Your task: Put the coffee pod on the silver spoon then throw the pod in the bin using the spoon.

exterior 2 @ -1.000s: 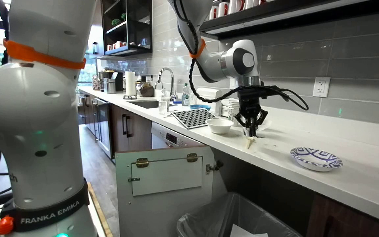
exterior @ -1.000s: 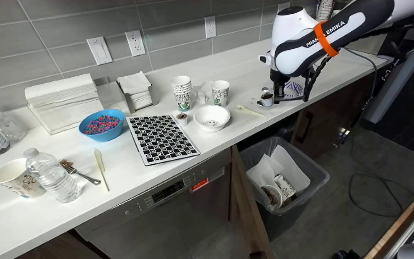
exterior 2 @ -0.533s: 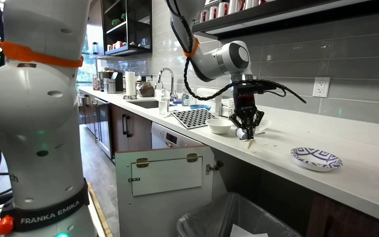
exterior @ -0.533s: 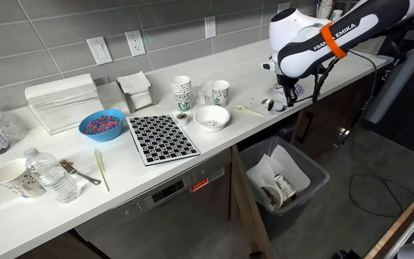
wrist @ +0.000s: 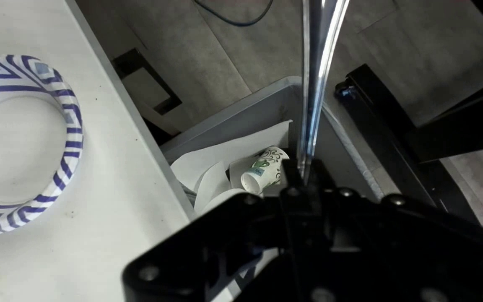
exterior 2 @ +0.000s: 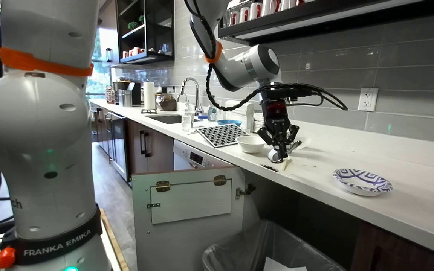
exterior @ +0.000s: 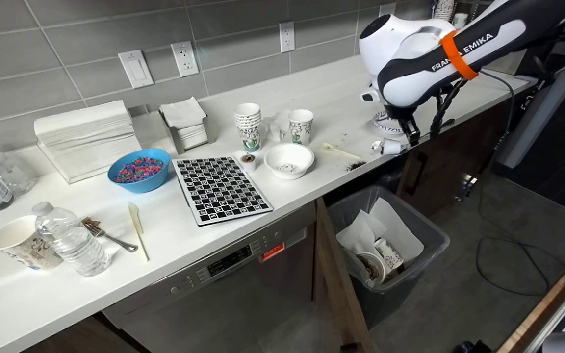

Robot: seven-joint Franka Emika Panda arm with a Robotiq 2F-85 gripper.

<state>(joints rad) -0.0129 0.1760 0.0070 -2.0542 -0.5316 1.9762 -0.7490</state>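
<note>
My gripper (exterior: 413, 139) is shut on the silver spoon, low over the counter's front edge. In the wrist view the gripper (wrist: 306, 170) pinches the long handle of the silver spoon (wrist: 315, 79). The handle's end sticks up behind the gripper (exterior 2: 283, 154) in an exterior view. A white coffee pod (exterior: 391, 146) with peeled foil lies tipped at the spoon's head, close to the fingers; it also shows here (exterior 2: 273, 155). I cannot tell whether it rests on the spoon or the counter. The grey bin (exterior: 427, 228) with liner stands below the counter, holding paper and cups; it shows in the wrist view (wrist: 262, 98).
Spilled dark grounds (exterior: 355, 165) lie at the counter edge. A pale wooden utensil (exterior: 341, 151), a white bowl (exterior: 290, 171), another pod (exterior: 248, 164) and paper cups (exterior: 301, 125) are nearby. A patterned bowl (exterior 2: 362, 183) stands on the counter. A cabinet door (exterior 2: 190, 203) hangs open.
My gripper has tilted and moved towards the counter's front edge, and the spoon's handle end has risen. The pod has moved along and tipped over. Dark grounds have spilled onto the counter.
</note>
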